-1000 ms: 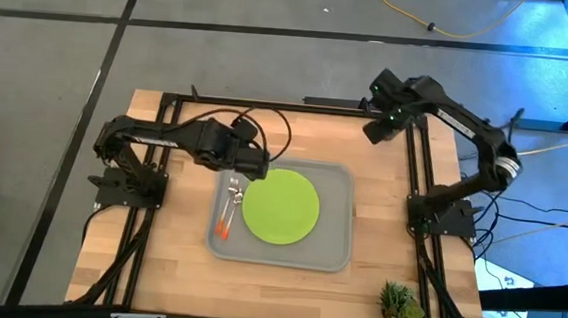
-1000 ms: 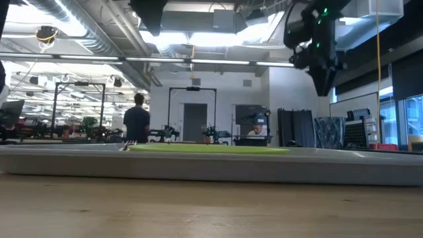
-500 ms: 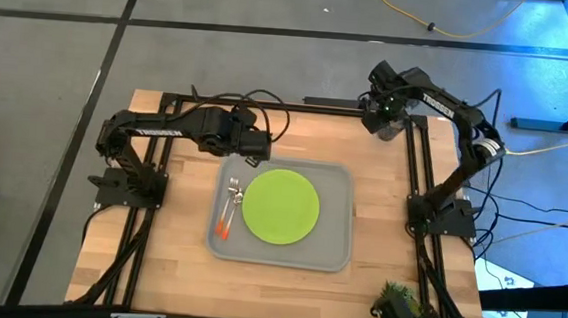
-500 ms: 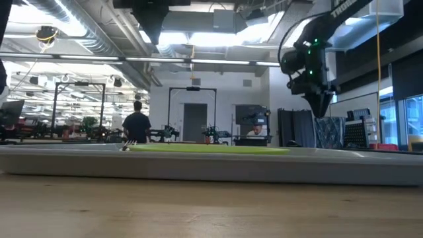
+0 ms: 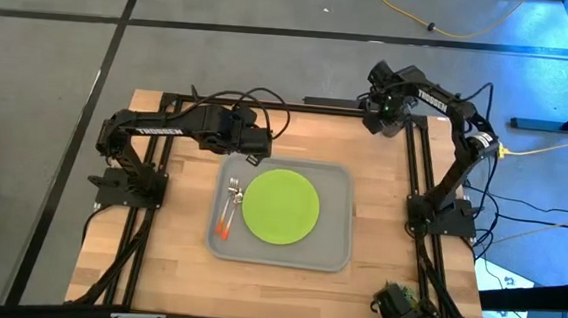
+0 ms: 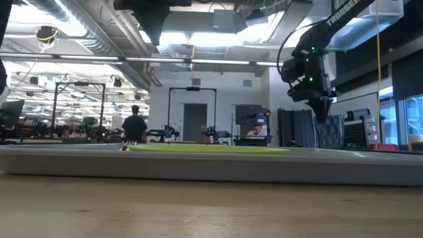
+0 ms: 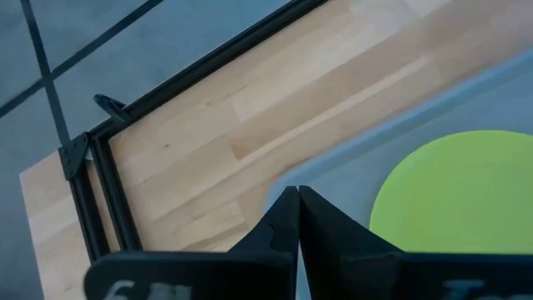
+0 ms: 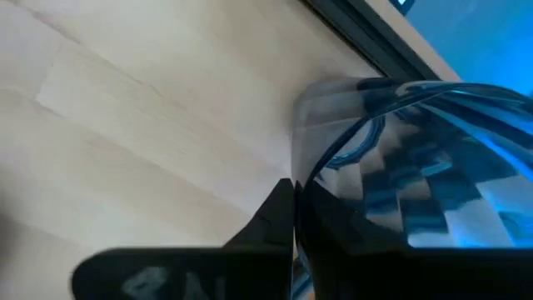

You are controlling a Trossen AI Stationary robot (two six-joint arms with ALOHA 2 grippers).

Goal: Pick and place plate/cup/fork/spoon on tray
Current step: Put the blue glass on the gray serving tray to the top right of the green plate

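Tray (image 5: 333,245): sits mid-table as the collecting spot, between our two arms.
Plate (image 5: 281,206): already lies flat in the tray's middle, leaving a strip free on its left.
Fork (image 5: 227,204) and spoon (image 5: 232,208): lie side by side in that left strip, orange handles toward the near edge.
Cup (image 8: 400,158): the one piece not yet on the tray; it stands at the table's far right corner, its wall between our right fingers.
Right gripper (image 5: 387,119): we hang over that corner; fingers look pressed narrow on the cup's wall, one on each side of it, so we judge it gripped.
Left gripper (image 7: 296,200): fingers closed together and empty, parked over the tray's far left corner, out of the way.
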